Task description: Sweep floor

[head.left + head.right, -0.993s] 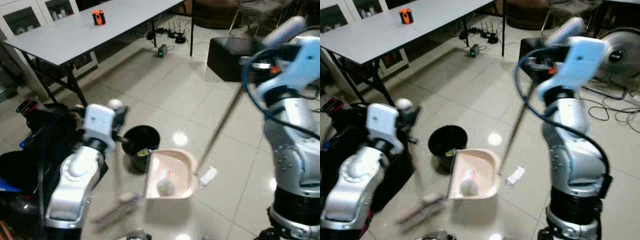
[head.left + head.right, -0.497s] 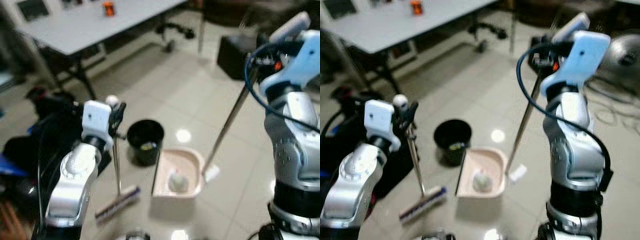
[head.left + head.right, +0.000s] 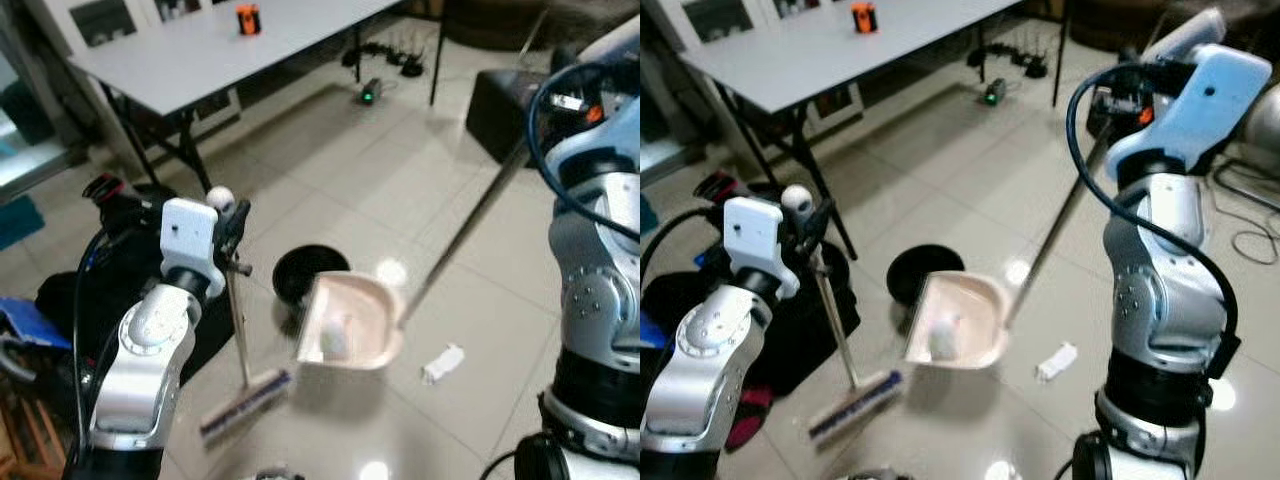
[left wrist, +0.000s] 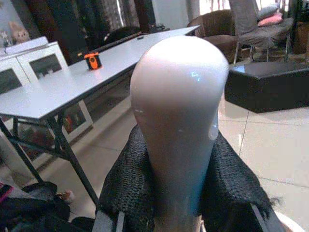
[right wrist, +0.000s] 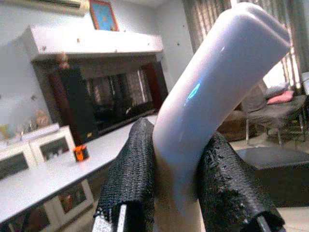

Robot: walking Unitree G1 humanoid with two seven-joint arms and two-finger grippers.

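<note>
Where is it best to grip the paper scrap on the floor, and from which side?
The scrap lies flat on the tile, right of the dustpan. Probably pinch across its narrow width, coming straight down from above, since it offers no raised edge.

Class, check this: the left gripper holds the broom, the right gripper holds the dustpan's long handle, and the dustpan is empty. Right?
Not quite. The dustpan is not empty: the right eye view shows a whitish lump of rubbish in it. The left gripper does hold the broom, the right gripper the dustpan's handle.
</note>
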